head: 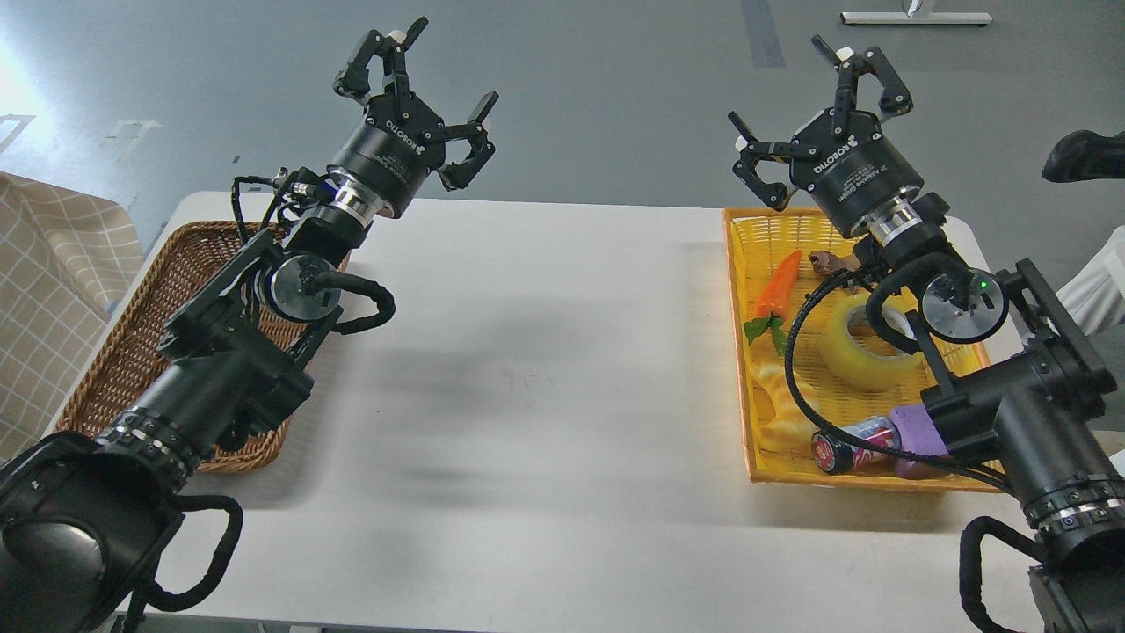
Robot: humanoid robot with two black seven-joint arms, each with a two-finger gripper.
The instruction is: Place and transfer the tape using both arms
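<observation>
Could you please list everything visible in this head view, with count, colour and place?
table: one, white, fills the middle of the view
wicker basket: one, brown, left edge of the table, partly under the left arm
plastic basket: one, yellow-orange, right side of the table
tape: one roll, translucent yellow, in the plastic basket, partly behind the right arm
toy carrot: one, orange with green leaves, in the plastic basket
twisted bread toy: one, pale yellow, left part of the plastic basket
can: one, red and dark, lying at the basket's near edge
purple object: one, beside the can
checked cloth: one, beige, far left
left tool: one, black, open, raised
right tool: one, black, open, raised
</observation>
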